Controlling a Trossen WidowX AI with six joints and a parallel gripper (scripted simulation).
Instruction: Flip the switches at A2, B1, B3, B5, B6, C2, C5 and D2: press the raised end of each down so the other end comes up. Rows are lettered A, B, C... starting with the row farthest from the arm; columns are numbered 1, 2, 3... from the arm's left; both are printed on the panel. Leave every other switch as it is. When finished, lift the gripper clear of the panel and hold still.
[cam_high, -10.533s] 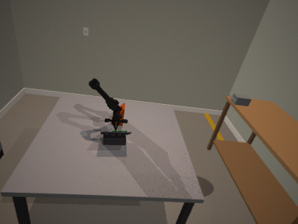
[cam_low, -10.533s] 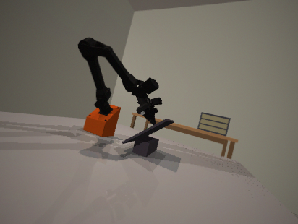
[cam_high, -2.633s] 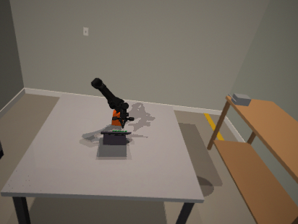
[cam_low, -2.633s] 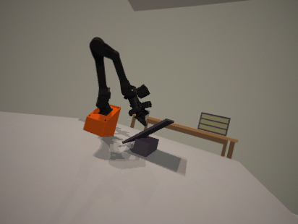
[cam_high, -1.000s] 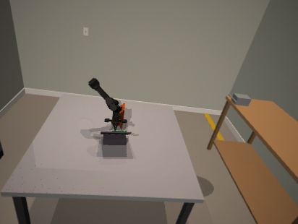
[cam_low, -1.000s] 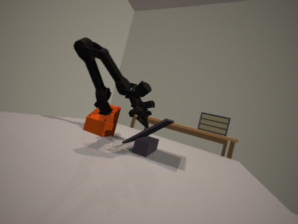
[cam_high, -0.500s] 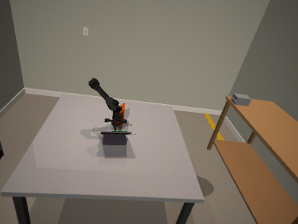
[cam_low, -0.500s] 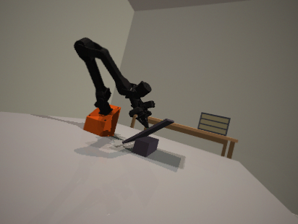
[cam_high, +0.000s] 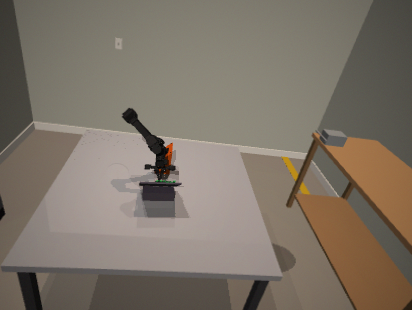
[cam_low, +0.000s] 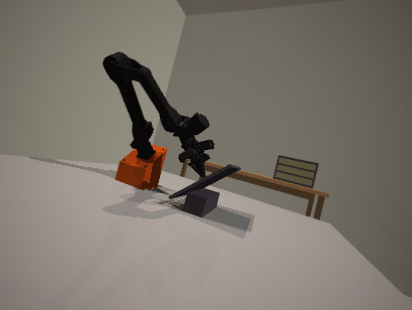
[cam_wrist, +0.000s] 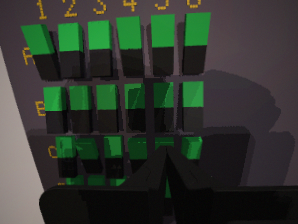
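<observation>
Over panel (cam_wrist: 240, 60), jaws closed, empty, tips by row C switches (cam_wrist: 150, 147), near column 5.

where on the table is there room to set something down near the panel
Bare table lies left of the panel, between it and the near edge, and to its right. It is crowded behind the panel: the orange base sits close, and the shut gripper hangs over the switches.

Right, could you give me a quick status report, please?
Pincer shut, empty. Low over panel, near row C, column 5. Nothing in the way.
</observation>
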